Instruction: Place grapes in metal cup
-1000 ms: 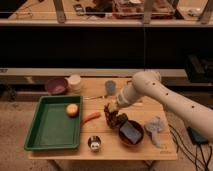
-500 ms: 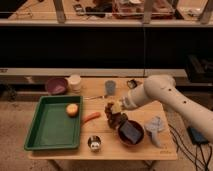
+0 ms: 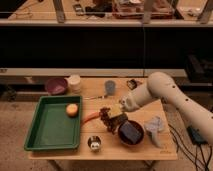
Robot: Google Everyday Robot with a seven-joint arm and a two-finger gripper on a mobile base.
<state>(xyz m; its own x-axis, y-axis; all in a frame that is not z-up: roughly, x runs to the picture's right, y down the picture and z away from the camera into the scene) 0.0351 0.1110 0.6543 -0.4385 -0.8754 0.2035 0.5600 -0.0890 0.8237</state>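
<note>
The gripper point(image 3: 112, 119), jaws clenched on the grapes point(image 3: 105, 116), hangs over the surface point(image 3: 120, 151); best to centre them squarely above the metal cup point(image 3: 94, 143), lower close, then release.

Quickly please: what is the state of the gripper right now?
Gripper: closed, holding the grapes, just left of the dark red bowl.

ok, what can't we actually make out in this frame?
Camera view:
- gripper, shut on the grapes above the table: the dark bunch masks the grip.
- metal cup: inside too small to read.
- red bowl: dark contents blurred.
- arm: cut off by the right edge.
</note>
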